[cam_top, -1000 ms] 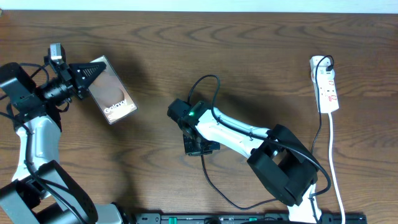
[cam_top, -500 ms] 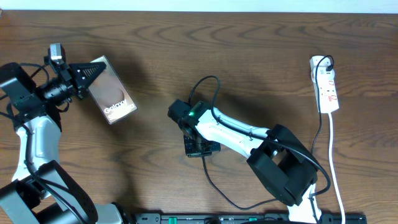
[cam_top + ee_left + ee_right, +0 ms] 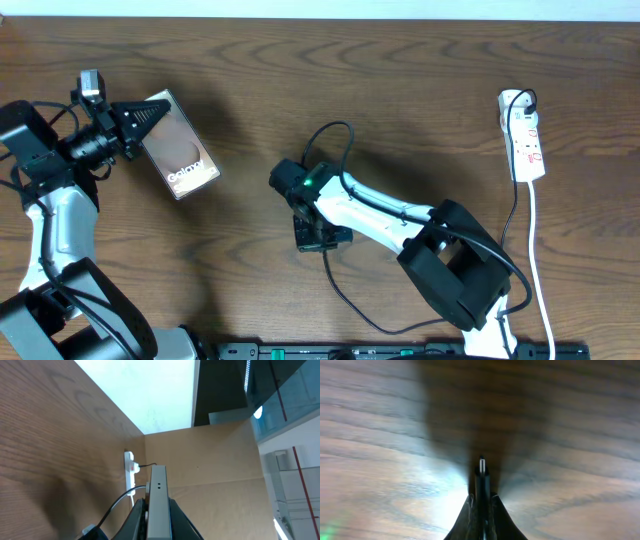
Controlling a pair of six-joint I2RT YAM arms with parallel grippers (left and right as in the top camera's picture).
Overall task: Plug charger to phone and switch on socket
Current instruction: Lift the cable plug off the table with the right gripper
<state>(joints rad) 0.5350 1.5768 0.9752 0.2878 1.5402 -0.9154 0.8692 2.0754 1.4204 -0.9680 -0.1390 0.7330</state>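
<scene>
The phone (image 3: 180, 148), dark and glossy with white "Galaxy" lettering, is at the upper left, held edge-on by my left gripper (image 3: 140, 120); in the left wrist view its grey edge (image 3: 158, 505) stands between the shut fingers. My right gripper (image 3: 312, 236) is at the table's middle, pointing down, shut on the charger's connector tip (image 3: 481, 472), which sticks out between the fingers (image 3: 481, 502) just above the wood. The charger's thin black cable (image 3: 330, 130) loops behind the right arm. The white socket (image 3: 524, 135) with red marks lies at the far right.
The socket's white cord (image 3: 535, 250) runs down the right side toward the front edge. The socket also shows far off in the left wrist view (image 3: 131, 467). A brown cardboard wall (image 3: 210, 470) stands beyond the table.
The right gripper shifted very slightly over the table; otherwise nothing visibly moved.
</scene>
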